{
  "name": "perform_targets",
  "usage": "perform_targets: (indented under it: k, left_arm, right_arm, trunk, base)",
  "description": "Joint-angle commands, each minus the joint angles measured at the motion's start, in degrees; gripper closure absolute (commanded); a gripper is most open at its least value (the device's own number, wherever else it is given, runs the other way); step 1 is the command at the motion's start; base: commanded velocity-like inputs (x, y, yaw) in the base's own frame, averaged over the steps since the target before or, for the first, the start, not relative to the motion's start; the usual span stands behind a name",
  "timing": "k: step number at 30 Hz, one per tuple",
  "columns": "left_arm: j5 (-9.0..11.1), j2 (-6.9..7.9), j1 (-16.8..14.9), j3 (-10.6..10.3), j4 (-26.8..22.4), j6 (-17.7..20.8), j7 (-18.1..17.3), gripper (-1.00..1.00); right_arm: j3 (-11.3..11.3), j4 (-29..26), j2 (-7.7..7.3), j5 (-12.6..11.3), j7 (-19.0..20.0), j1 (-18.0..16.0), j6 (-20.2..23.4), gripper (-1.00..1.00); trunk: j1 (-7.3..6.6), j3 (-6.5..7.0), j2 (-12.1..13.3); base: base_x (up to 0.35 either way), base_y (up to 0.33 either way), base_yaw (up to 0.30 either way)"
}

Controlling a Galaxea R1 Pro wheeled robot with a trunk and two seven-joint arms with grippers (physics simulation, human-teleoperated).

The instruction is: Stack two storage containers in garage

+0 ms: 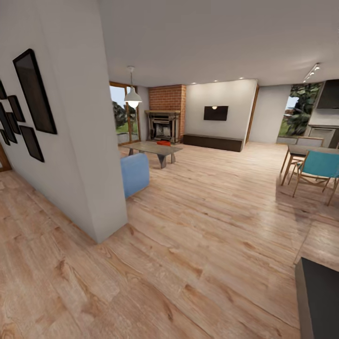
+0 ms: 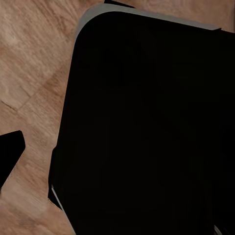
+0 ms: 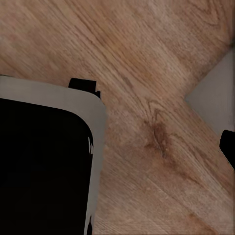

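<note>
Far across the living room, an orange-red storage container [image 1: 163, 142] peeks out just beyond the grey coffee table [image 1: 153, 149], in front of the red-brick fireplace [image 1: 165, 114]. Only a small part of it shows. The garage and its concrete floor are out of view. In the left wrist view one dark fingertip [image 2: 9, 156] sits at the picture's edge over wood planks, beside my black base [image 2: 147, 127]. In the right wrist view one dark fingertip [image 3: 228, 147] also sits at the edge, and nothing lies between the fingers.
A white wall corner [image 1: 101, 188] with black picture frames juts out close on the left. Behind it stands a blue sofa [image 1: 135, 173]. A dining table with teal chairs [image 1: 318, 169] is at the right, and a dark cabinet edge [image 1: 320, 301] is at the lower right.
</note>
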Motion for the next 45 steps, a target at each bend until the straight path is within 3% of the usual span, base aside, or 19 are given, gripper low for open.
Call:
perform_targets:
  k: [1,20,36,45]
  left_arm:
    - [0.3,-0.01,0.0,0.0,-0.1,-0.1,0.1,-1.00]
    - [0.2,0.09,0.0,-0.1,-0.1,-0.2,0.0,-1.00]
    - [0.8,0.09,0.0,0.3,-0.2,-0.3,0.0,-1.00]
    - [0.2,0.09,0.0,-0.1,-0.2,0.6,-0.3,-1.00]
  right_arm:
    - [0.5,0.2,0.02,-0.5,0.1,-0.1,-0.3,-1.00]
    - [0.5,0.2,0.04,0.0,0.1,-0.1,-0.4,-1.00]
    - [0.5,0.2,0.46,-0.6,0.1,-0.1,-0.4,-1.00]
    - [0.7,0.2,0.46,0.0,0.2,-0.1,-0.3,-1.00]
  trunk:
    - [0.03,-0.05,0.0]
    - [0.03,-0.05,0.0]
    - [0.03,-0.05,0.0]
    - [0.03,-0.05,0.0]
  base:
    - [0.325,0.000,-0.003]
    - [0.318,0.000,-0.006]
    - [0.022,0.000,-0.232]
    - [0.290,0.000,-0.050]
